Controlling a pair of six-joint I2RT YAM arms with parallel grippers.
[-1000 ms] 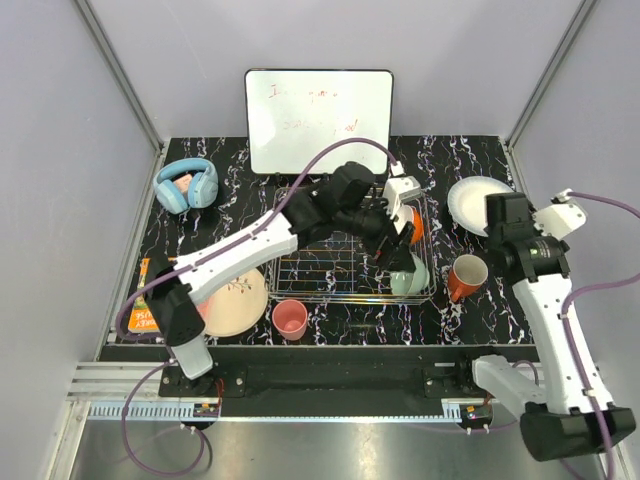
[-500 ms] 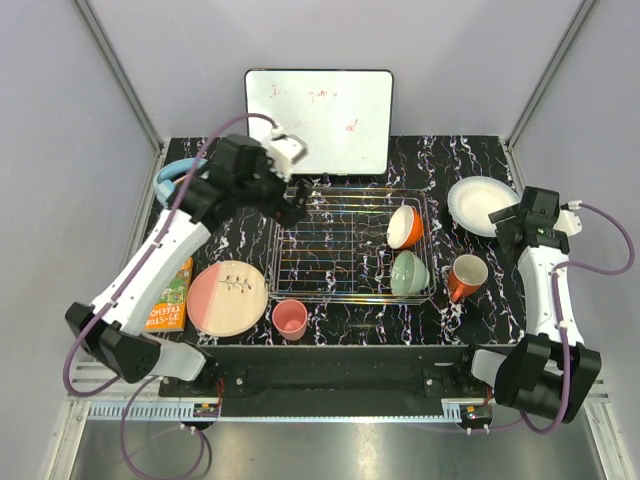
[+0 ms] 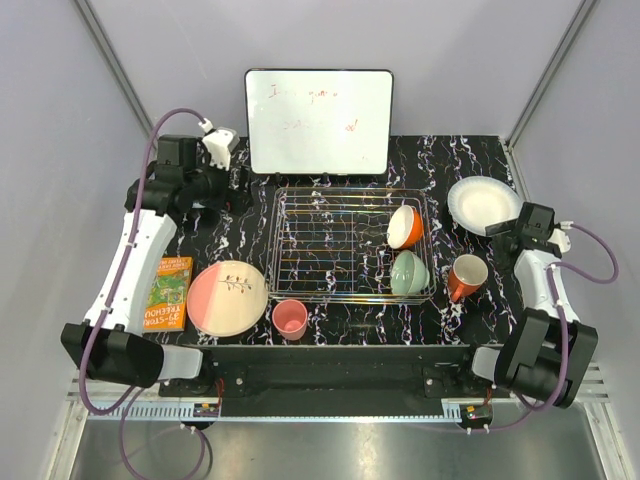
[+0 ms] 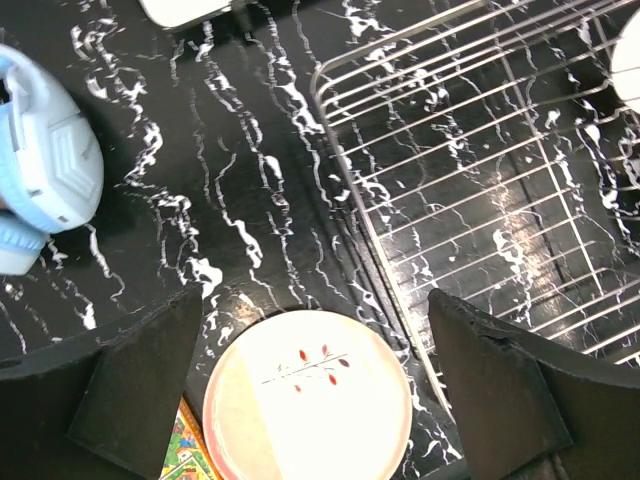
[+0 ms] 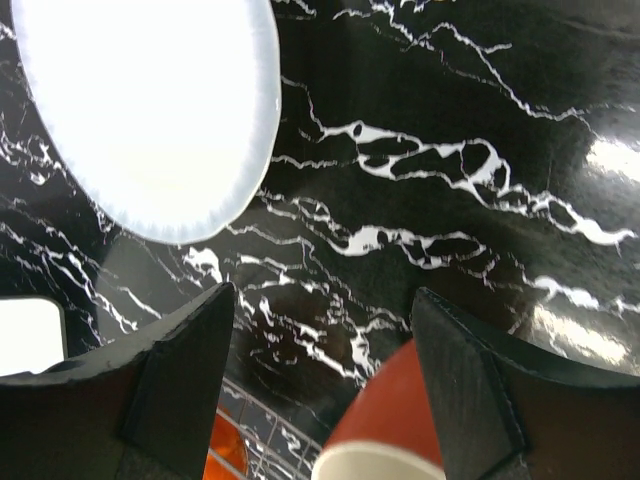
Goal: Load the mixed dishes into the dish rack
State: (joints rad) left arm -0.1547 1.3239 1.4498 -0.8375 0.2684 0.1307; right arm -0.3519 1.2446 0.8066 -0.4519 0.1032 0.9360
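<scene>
Black marble tabletop (image 3: 450,160); left gripper (image 4: 318,385), spread and empty, has swung back off the dish rack (image 3: 330,245); right gripper (image 5: 325,380) likewise spread, empty; orange bowl (image 3: 405,226), mint-green bowl (image 3: 408,272) racked.

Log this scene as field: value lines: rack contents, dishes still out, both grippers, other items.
rack: holds orange bowl and green bowl, at its right end
still out: pink plate, pink cup, mug, white plate
left gripper: open, empty, near headphones
right gripper: open, empty, near white plate and mug
other items: book, whiteboard
</scene>
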